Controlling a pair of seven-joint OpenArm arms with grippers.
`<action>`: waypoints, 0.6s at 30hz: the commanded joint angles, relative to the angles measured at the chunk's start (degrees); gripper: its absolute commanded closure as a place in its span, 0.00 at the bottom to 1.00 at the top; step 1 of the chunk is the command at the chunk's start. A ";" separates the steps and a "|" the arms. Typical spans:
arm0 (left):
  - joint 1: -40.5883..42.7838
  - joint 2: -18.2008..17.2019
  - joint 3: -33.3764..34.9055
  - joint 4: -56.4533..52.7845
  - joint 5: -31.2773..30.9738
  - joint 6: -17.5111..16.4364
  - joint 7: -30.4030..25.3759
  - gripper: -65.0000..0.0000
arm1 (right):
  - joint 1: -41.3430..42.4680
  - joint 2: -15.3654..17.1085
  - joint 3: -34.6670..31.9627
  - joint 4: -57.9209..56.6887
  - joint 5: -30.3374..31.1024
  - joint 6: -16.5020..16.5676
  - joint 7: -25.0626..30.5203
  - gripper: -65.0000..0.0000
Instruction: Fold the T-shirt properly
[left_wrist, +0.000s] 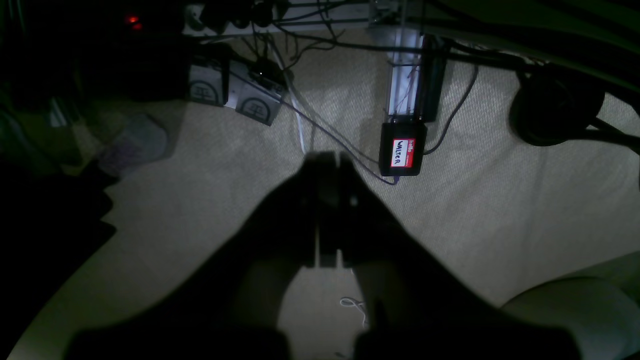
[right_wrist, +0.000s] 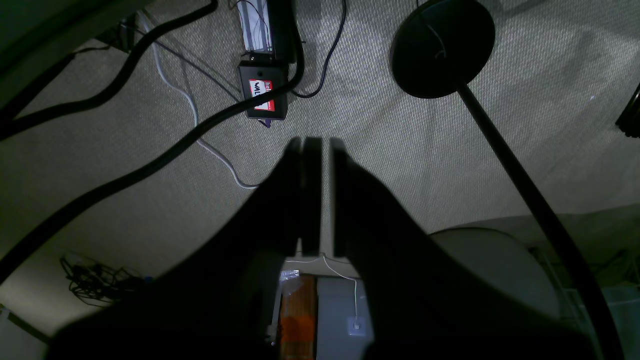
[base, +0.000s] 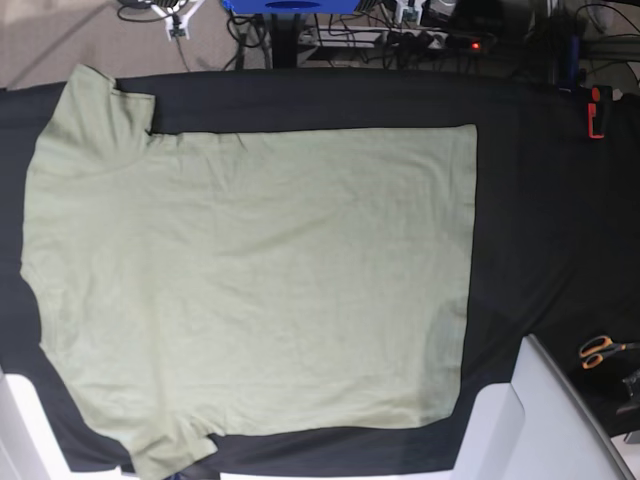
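T-shirt (base: 250, 290) flat, unfolded on black cloth (base: 530, 200); all folds left. My L gripper (left_wrist: 330, 160) & R gripper (right_wrist: 316, 145) closed, empty.

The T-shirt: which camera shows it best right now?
The base view: the T-shirt lies spread flat on the black cloth, nearly all in frame. Both wrist views show none of it, only carpet, cables and their own shut grippers.
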 joint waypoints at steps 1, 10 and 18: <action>0.62 -0.15 -0.08 0.04 -0.17 0.27 -0.48 1.00 | -0.39 0.19 -0.03 0.06 -0.06 -0.04 -0.06 0.97; 4.93 -0.24 0.19 2.68 -0.08 0.27 -7.08 1.00 | -3.90 0.01 0.05 4.28 0.12 -0.04 -0.06 0.98; 6.86 -1.21 0.01 2.68 -0.08 0.27 -8.57 1.00 | -9.09 0.19 0.32 12.98 0.12 -0.04 -3.49 1.00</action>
